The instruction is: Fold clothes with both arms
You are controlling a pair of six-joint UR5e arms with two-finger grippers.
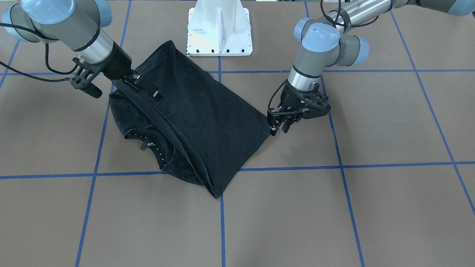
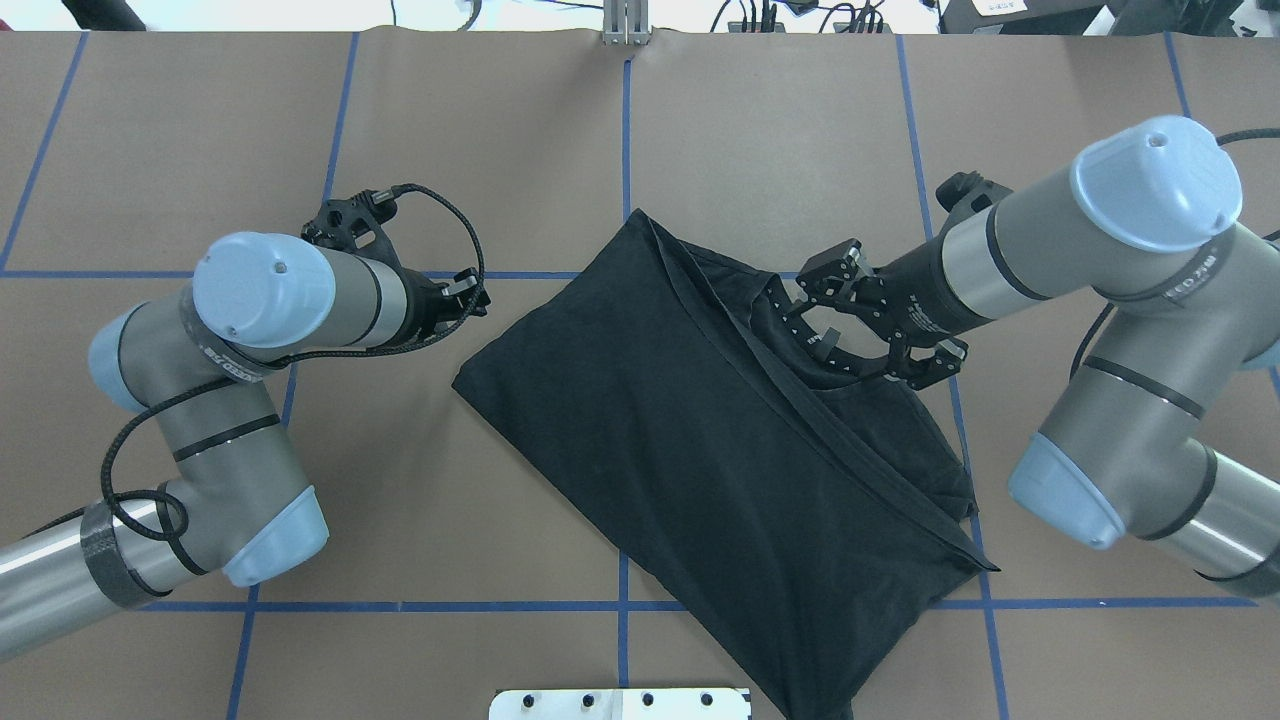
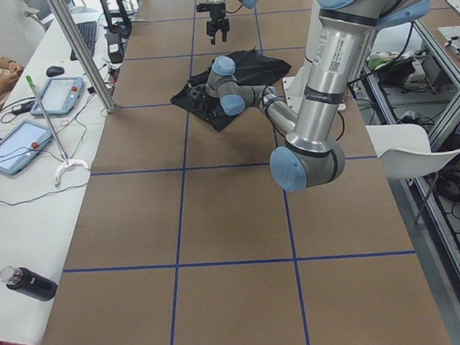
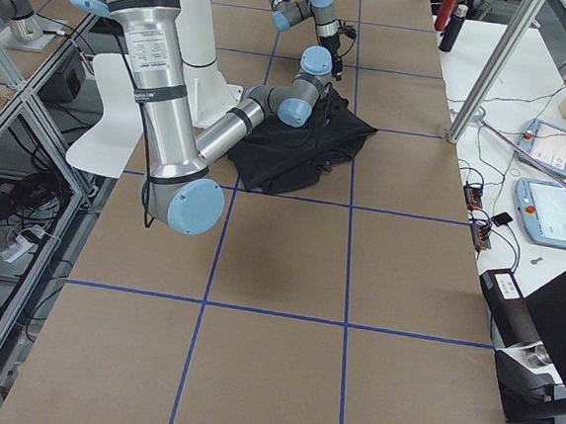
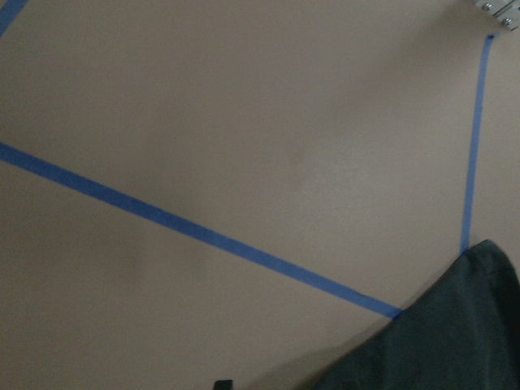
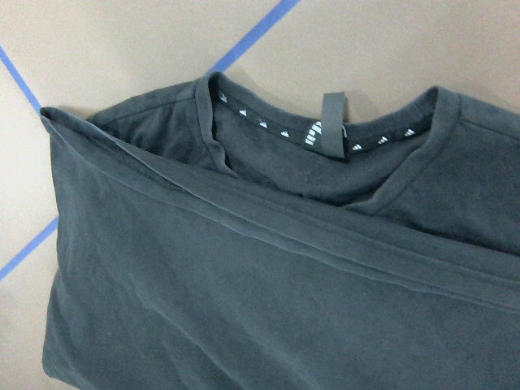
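Observation:
The black T-shirt (image 1: pixel 200 122) lies folded on the brown table, plain side up, with its printed front hidden. Its collar (image 6: pixel 325 134) with white label marks shows in the right wrist view. The shirt also shows in the overhead view (image 2: pixel 700 440). My right gripper (image 2: pixel 875 320) hovers open well above the collar area (image 2: pixel 800 340) and holds nothing. It also shows in the front-facing view (image 1: pixel 146 85). My left gripper (image 1: pixel 280 128) is open and empty beside the shirt's side corner, close to it. The left wrist view shows part of the shirt and the taped table.
The white pedestal base (image 1: pixel 219 33) stands at the robot's side of the table, just behind the shirt. Blue tape lines (image 1: pixel 222 222) grid the brown table. A side bench with tablets (image 3: pixel 15 144) and bottles (image 3: pixel 24 282) runs along the operators' side.

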